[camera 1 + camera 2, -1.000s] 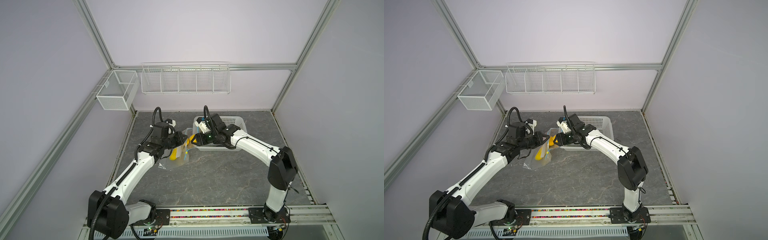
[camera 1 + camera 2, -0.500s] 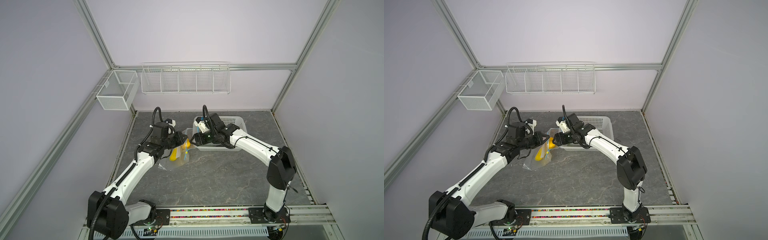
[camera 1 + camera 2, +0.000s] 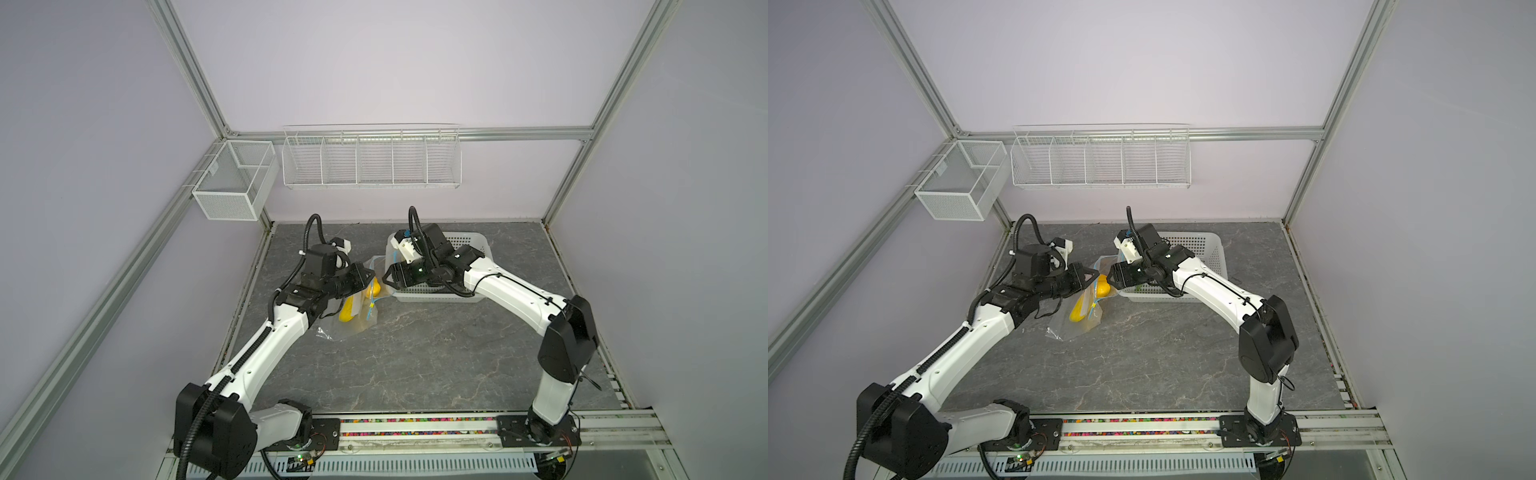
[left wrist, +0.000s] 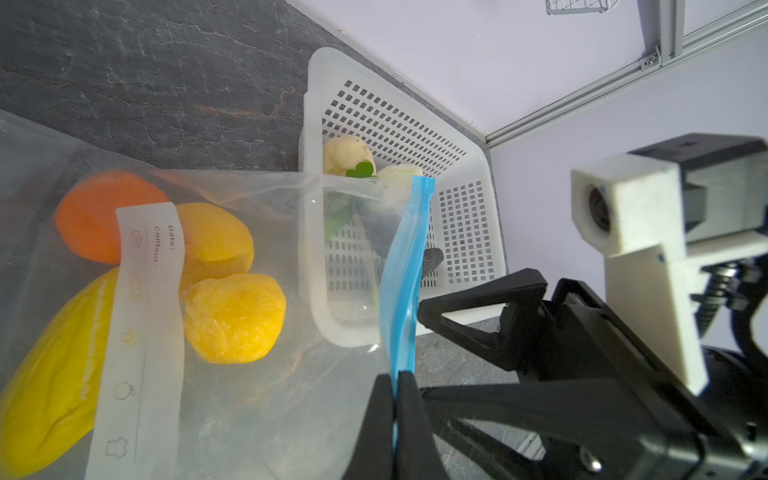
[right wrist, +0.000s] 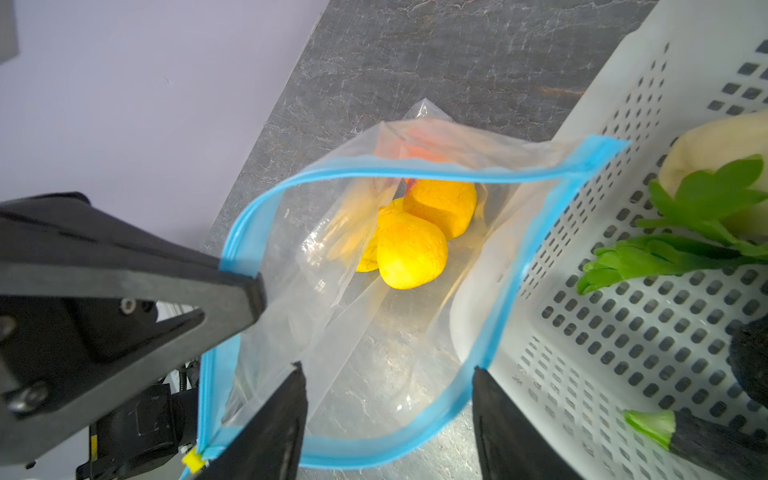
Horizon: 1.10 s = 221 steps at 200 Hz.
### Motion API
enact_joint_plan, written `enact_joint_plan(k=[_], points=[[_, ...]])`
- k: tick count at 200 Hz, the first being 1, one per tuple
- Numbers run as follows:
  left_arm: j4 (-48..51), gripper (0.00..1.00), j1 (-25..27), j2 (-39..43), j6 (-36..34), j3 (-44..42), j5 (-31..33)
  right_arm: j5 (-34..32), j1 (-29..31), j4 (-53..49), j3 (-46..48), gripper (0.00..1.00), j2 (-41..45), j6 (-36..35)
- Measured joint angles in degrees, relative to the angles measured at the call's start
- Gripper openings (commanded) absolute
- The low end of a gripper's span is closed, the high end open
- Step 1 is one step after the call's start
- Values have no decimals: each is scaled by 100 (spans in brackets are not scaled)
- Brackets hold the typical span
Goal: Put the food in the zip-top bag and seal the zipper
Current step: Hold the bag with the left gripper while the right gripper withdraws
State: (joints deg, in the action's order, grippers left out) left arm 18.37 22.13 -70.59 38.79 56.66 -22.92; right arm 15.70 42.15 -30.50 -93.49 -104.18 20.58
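Four pieces of food sit inside the zip-top bag (image 4: 257,395): two lemons (image 4: 235,318), an orange (image 4: 95,216) and a long yellow piece (image 4: 50,374). I record the bag's lower end resting on the bench (image 3: 415,353), just beside the white basket (image 4: 415,137), with its mouth raised. The left claw (image 4: 395,382) is pressed together on the blue zipper (image 4: 405,266) and holds that lip up. The mouth gapes wide in the right wrist view. The right claw (image 5: 386,370) is spread, carries nothing, and is poised at the open mouth.

Finding: greens (image 5: 685,232), a white piece (image 4: 345,153) and a dark piece (image 5: 752,361) remain in the basket, so I judge filling unfinished and sealing not yet due.

The relation that matters: in both top views the basket lies on the right arm's side of the bag, behind the right claw's tips and back toward its own wrist. The right arm is nearer and free, while the left is committed to the lip. The greens' stalk lies flat along the basket floor, so I would set the claw across it.
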Motion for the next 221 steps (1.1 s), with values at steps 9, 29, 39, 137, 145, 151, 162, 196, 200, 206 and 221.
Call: enact_joint_plan(k=[9,29,39,137,145,151,162,196,200,206,221], points=[[15,0,0,31,-2,0,17,-98,-4,-42,0,66,90,24],[20,0,0,70,-7,2,22,-221,-48,-90,15,69,273,133],[20,0,0,72,-7,2,22,-234,-122,-109,31,69,330,236],[13,0,0,74,-4,0,20,1318,-586,603,719,52,-81,1585],[13,0,-2,74,-7,0,20,1384,-573,662,719,49,-81,1639],[13,0,-2,74,-7,2,20,1434,-562,721,719,47,-81,1676],[13,0,-2,74,-9,0,20,1499,-529,804,719,43,-85,1718],[15,0,-2,74,-46,0,24,1641,-433,940,715,32,-98,1840],[15,0,-2,74,-48,2,26,1657,-420,946,715,30,-111,1851],[15,0,-7,74,-48,2,37,1674,-415,957,706,29,-122,1853],[17,0,-13,74,-50,2,44,1696,-393,975,688,26,-173,1867]])
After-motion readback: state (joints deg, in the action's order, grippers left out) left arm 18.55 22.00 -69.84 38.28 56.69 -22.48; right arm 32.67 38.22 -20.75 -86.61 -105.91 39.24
